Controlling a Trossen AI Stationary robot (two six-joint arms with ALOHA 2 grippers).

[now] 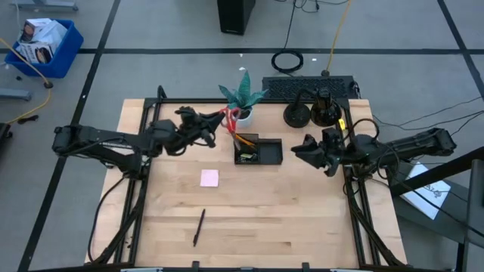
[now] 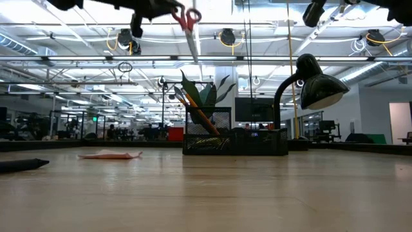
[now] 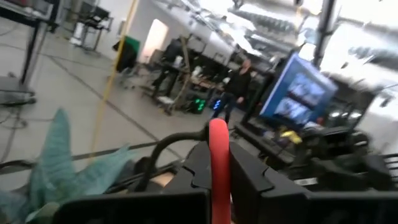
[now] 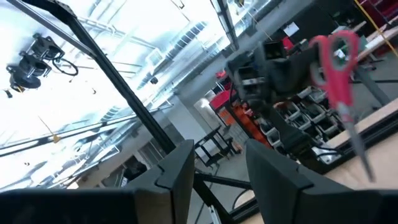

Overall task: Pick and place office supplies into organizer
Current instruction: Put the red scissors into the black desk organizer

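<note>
My left gripper is shut on red-handled scissors, high above the table just left of the potted plant and beyond the organizer's far left corner. In the low view the scissors hang blades down. The black organizer stands on the table with orange pencils leaning in its left compartment. A pink sticky-note pad and a black pen lie flat on the wood. My right gripper is raised to the right of the organizer, open, with nothing between its fingers. My left gripper pinches a red handle loop of the scissors between its two fingers. The fingers come about level from the table's left. The scissors are lifted clear, handles up, and the blades hang down below the gripper on a slight slant.
A potted green plant stands just behind the organizer, right by the scissors. A black desk lamp and a keyboard are at the far right. People and benches show in the room beyond the table.
</note>
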